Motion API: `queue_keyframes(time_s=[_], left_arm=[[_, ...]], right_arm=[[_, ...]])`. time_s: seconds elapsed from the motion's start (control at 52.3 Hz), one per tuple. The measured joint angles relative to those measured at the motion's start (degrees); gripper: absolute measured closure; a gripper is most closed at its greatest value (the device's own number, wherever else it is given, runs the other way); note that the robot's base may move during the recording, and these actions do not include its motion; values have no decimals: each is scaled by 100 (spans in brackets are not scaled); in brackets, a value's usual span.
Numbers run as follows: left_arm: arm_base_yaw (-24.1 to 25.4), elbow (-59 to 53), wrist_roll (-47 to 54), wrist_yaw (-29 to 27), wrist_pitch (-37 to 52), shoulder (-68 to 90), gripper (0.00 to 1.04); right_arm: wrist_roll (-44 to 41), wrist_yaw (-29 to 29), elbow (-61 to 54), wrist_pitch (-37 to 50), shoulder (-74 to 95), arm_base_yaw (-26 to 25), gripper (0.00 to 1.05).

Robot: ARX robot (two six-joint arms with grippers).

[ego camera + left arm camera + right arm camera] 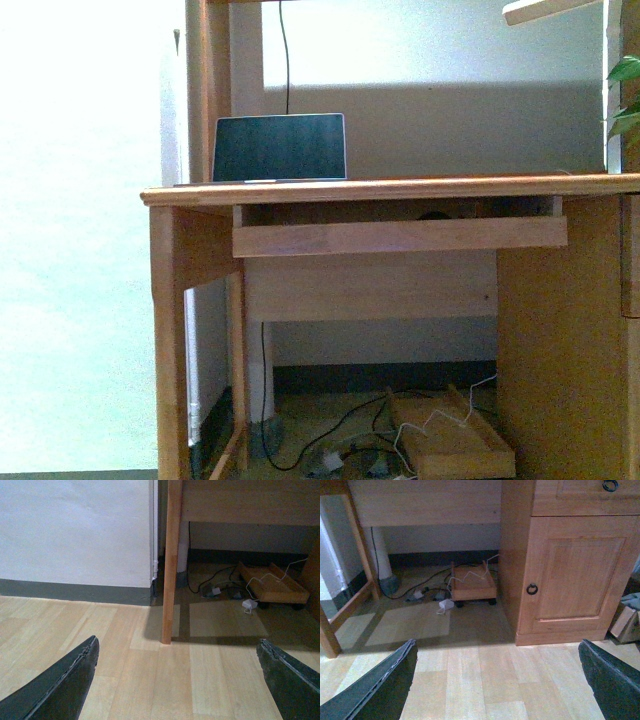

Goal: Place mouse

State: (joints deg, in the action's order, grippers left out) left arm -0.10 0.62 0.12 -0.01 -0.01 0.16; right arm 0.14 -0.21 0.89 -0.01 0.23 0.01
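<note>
Desk (390, 189): laptop (279, 147) on top, mouse unseen. Left gripper (177, 680), right gripper (497, 680): jaws apart, empty, above floor (150, 680).

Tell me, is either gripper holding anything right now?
Nothing. The left gripper and right gripper are both open over bare floor; no mouse is in view.

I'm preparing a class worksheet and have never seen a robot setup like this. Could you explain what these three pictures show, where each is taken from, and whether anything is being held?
The robot has two arms, each ending in a gripper. The front picture, from a camera on its body, shows a wooden desk with a laptop on top. The other two come from cameras on the wrists, looking down at the floor under the desk. The left gripper and right gripper are both open and hold nothing. No mouse is visible in any picture. A cupboard door shows in the right wrist view.
</note>
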Motion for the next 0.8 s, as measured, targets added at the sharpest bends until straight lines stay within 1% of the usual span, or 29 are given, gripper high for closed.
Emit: queue_keyframes(time_s=[0.804], left_arm=[[0, 0, 0, 0, 0, 0, 8]], right_arm=[[0, 0, 0, 0, 0, 0, 7]])
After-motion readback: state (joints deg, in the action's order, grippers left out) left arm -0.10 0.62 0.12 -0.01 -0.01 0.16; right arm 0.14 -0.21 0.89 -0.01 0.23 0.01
